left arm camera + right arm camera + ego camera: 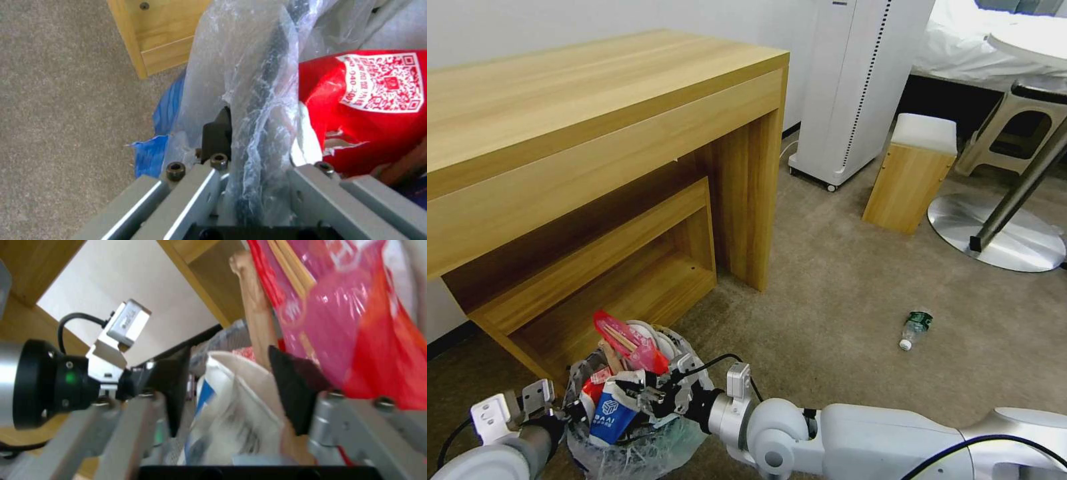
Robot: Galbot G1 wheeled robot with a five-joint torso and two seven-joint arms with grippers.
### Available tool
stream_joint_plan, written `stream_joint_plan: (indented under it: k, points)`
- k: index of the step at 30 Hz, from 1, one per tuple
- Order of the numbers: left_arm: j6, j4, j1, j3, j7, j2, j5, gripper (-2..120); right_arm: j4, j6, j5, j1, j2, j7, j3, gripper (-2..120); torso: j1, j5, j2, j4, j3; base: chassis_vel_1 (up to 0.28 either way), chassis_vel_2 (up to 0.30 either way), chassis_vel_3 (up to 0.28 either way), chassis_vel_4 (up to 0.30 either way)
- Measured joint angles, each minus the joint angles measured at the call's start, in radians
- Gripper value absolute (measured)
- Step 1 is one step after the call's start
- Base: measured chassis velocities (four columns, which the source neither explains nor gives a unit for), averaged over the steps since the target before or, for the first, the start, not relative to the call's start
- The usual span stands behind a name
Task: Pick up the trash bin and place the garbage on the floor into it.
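Observation:
The trash bin [627,447], lined with a crinkled clear bag, is at my lower left, heaped with garbage: red wrappers [627,340], a wooden stick [619,339] and a white-and-blue paper cup [610,413]. My left gripper [564,415] is shut on the bin's rim; the dark rim [267,100] and bag pass between its fingers [218,133]. My right gripper [650,395] hovers over the heap, open, with the crumpled white-and-blue cup [236,406] lying between its fingers [289,390]. A clear green-labelled bottle [916,329] lies on the beige floor [840,333] to the right.
A wooden desk [594,133] with a low shelf stands close behind the bin. Farther right are a white appliance [854,87], a wooden stool with a white cushion [914,173] and a round metal table base [1007,233].

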State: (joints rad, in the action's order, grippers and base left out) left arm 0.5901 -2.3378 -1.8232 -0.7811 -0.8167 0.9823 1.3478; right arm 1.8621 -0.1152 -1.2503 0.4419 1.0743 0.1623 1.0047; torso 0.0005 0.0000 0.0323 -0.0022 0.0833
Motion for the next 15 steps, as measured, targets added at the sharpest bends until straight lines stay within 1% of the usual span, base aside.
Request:
stream_joint_plan:
  k: [1,2,4,5,6,7,8,9,12,15]
  points:
    - [0.001,0.001,0.000,0.001,0.000,0.000,0.000,0,-0.001,-0.001,0.000,-0.004,0.003,0.001,-0.001,55,0.000,0.0000,0.000,0.0000,0.000,0.000,0.000,0.000,0.000]
    - [0.001,0.001,0.000,0.001,0.000,0.000,0.000,0,-0.001,-0.001,0.000,-0.004,0.003,0.001,-0.001,55,0.000,0.0000,0.000,0.0000,0.000,0.000,0.000,0.000,0.000]
    - [0.002,0.003,0.001,0.004,0.000,0.003,0.000,0,-0.001,-0.003,-0.001,-0.016,0.010,0.001,-0.008,68,0.000,0.0000,0.000,-0.0001,0.000,0.000,0.000,0.000,0.000]
    - [0.002,0.004,0.001,0.004,0.000,0.003,0.000,0,-0.001,-0.005,-0.002,-0.021,0.013,-0.004,-0.014,71,0.000,0.0000,0.000,-0.0001,0.000,0.000,0.000,0.000,0.000]
    - [0.002,0.004,0.001,0.004,0.000,0.003,0.000,0,-0.001,-0.005,-0.002,-0.021,0.013,-0.004,-0.014,71,0.000,0.0000,0.000,-0.0001,0.000,0.000,0.000,0.000,0.000]
    - [0.002,0.004,-0.001,0.004,0.000,0.004,0.000,0,0.001,-0.004,-0.006,-0.025,0.013,-0.006,-0.021,74,0.000,0.0000,0.000,0.0000,0.000,0.000,0.000,0.000,0.000]
    - [0.003,0.004,-0.006,0.002,0.000,0.004,0.002,0,0.009,-0.004,-0.012,-0.027,0.011,-0.009,-0.032,81,0.000,0.0000,0.000,0.0000,0.000,0.000,0.000,0.000,0.000]
    - [0.003,0.004,-0.006,0.002,0.000,0.004,0.002,0,0.009,-0.004,-0.012,-0.027,0.011,-0.009,-0.032,81,0.000,0.0000,0.000,0.0000,0.000,0.000,0.000,0.000,0.000]
    - [0.002,0.002,-0.008,-0.004,-0.004,0.003,0.016,0,0.027,0.006,-0.016,-0.024,-0.009,-0.028,-0.054,96,0.000,0.0000,0.000,-0.0001,0.000,0.000,0.000,0.000,0.000]
    - [0.001,-0.003,-0.005,-0.004,-0.013,0.002,0.032,0,0.031,0.010,-0.016,-0.020,-0.016,-0.030,-0.057,99,0.000,0.0001,0.000,-0.0001,0.000,0.000,0.000,0.000,0.000]
